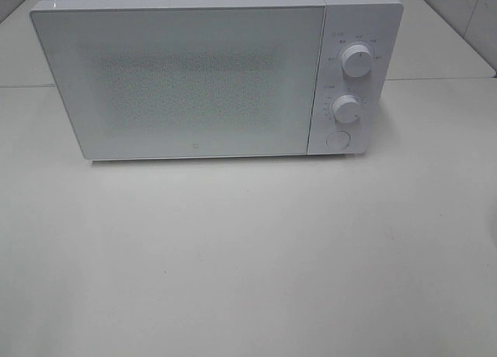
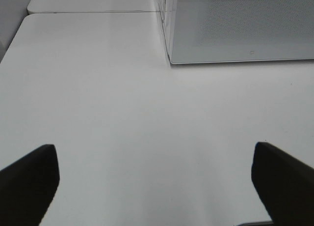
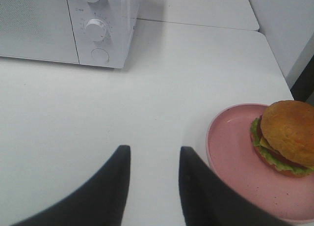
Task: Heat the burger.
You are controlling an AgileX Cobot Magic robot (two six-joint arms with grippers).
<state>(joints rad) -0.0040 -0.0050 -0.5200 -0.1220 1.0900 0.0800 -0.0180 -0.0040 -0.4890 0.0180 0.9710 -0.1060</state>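
Observation:
The burger (image 3: 287, 135), with a tan bun, green lettuce and dark filling, sits on a round pink plate (image 3: 230, 147) that only the right wrist view shows. My right gripper (image 3: 154, 155) hovers over the bare table just beside the plate, its fingers a little apart with nothing between them. The white microwave (image 1: 186, 81) stands at the back of the table with its door closed. My left gripper (image 2: 154, 184) is wide open over the table in front of the microwave's (image 2: 240, 24) left corner. Neither gripper nor the burger appears in the exterior high view.
Two round knobs (image 1: 356, 60) (image 1: 346, 109) and a round button (image 1: 337, 139) sit on the microwave's right panel. The white table (image 1: 248, 256) stretches in front of it. A seam between table tops runs behind the microwave.

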